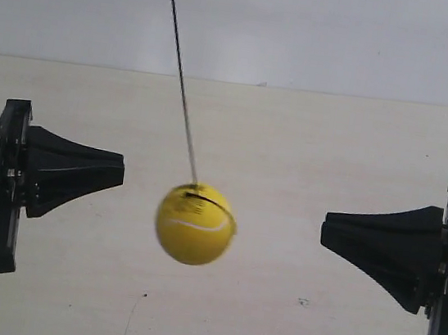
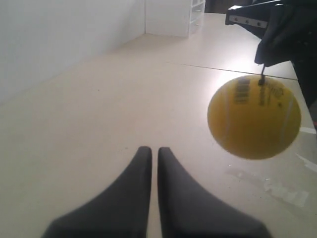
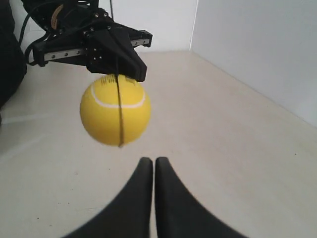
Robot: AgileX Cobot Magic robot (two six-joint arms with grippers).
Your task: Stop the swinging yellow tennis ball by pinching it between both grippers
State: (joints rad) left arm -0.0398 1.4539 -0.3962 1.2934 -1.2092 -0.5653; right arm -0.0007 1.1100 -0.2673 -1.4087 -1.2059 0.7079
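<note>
close up in the left wrist view, the left end effector [image 2: 154,151] has its two black jaws pressed almost together, with only a thin slit between them, and it holds nothing; the right end effector [image 3: 153,161] looks just the same in the right wrist view. a bit further out, the yellow tennis ball [image 1: 196,223] hangs on a slanted dark string [image 1: 182,79] over the pale desk [image 1: 309,146], between the two end effectors and touching neither. far back is a white wall [image 1: 349,35].

Black print [image 2: 242,92] on yellow tennis ball [image 2: 253,129] — blurred, unreadable.
</note>
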